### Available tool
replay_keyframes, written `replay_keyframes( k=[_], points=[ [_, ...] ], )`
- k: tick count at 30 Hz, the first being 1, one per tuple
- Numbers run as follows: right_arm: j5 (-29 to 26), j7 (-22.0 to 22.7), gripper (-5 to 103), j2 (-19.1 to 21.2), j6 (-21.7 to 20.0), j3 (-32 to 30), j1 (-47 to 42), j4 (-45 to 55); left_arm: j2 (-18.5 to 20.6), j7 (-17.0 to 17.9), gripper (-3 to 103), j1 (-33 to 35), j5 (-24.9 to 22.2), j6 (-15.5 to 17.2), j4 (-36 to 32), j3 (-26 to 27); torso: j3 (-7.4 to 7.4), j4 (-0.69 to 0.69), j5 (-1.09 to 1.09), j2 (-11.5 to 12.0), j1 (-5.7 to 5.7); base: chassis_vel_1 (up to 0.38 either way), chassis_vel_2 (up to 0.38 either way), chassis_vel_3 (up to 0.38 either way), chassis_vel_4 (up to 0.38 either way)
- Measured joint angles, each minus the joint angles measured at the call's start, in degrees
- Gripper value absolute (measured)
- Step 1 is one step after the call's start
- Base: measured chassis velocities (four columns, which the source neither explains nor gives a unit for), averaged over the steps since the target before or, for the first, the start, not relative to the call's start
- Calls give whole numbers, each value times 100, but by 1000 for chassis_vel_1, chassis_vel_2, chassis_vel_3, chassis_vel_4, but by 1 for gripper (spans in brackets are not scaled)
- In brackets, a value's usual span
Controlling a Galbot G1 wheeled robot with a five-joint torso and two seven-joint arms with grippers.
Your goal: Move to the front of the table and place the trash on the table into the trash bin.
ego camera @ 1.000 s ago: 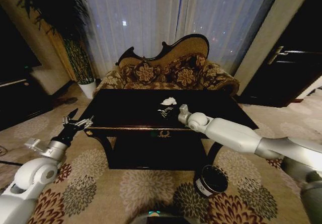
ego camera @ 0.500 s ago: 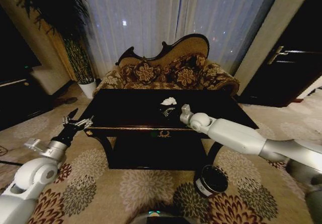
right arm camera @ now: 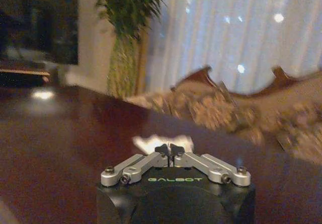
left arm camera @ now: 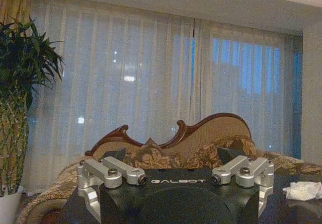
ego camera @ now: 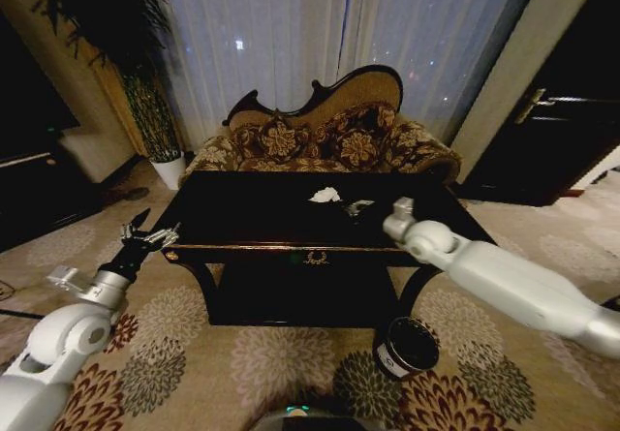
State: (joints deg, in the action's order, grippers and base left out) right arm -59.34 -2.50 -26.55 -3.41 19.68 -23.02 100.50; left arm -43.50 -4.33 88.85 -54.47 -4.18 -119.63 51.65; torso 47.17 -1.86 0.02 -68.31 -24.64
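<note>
Trash: one white paper wad (ego camera: 325,195) on the table top, toward the far edge, near the middle; the silvery fingers of the right gripper just beside it.
Right gripper (ego camera: 360,207): over the table top toward its right side, arm reaching in across the front-right corner; fingertips drawn together in the right wrist view (right arm camera: 170,149).
Table (ego camera: 242,223): glossy black, gold trim along the front edge, directly ahead.
Trash bin (ego camera: 408,346): on the carpet by the table's front-right leg, below the right arm, open top facing up.
Left gripper (ego camera: 150,235): idle off the table's front-left corner, fingers spread apart (left arm camera: 177,186).
Progress: drive to the table looks done; paper wad not yet collected; nothing visibly dropped in the bin; carry to the bin and release judged to remain.
</note>
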Motion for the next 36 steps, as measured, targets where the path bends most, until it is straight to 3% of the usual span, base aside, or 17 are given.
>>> replay_keyframes(
  k=[3,6,14,20,27,30,36],
  points=[
    [28,0,1,121,-4,-547,-511,121,0,0,100,-1,0,0,0,0,0,1,4,0,0,0,0,0,0],
    [120,-9,1,425,57,-1658,-1576,380,0,0,100,0,0,0,0,0,0,-2,0,0,1,0,0,0,0],
    [164,27,1,541,248,-2857,-2870,507,0,-1,100,0,0,0,0,0,-1,1,-4,0,1,0,0,0,0],
    [131,136,1,345,356,-3306,-3179,425,0,0,100,0,0,0,0,0,-1,4,-3,0,1,0,0,0,0],
    [383,-114,1,-23,620,-4846,-4583,178,0,-1,100,0,0,0,0,0,0,1,-2,-1,0,0,0,0,0],
    [466,-202,1,-129,690,-5165,-4971,164,0,-2,100,0,0,0,-1,0,0,1,-3,0,0,0,0,0,0],
    [790,-440,1,-742,929,-6260,-6092,245,0,-1,100,0,0,0,0,0,0,1,-2,0,0,0,0,0,0]
  ],
)
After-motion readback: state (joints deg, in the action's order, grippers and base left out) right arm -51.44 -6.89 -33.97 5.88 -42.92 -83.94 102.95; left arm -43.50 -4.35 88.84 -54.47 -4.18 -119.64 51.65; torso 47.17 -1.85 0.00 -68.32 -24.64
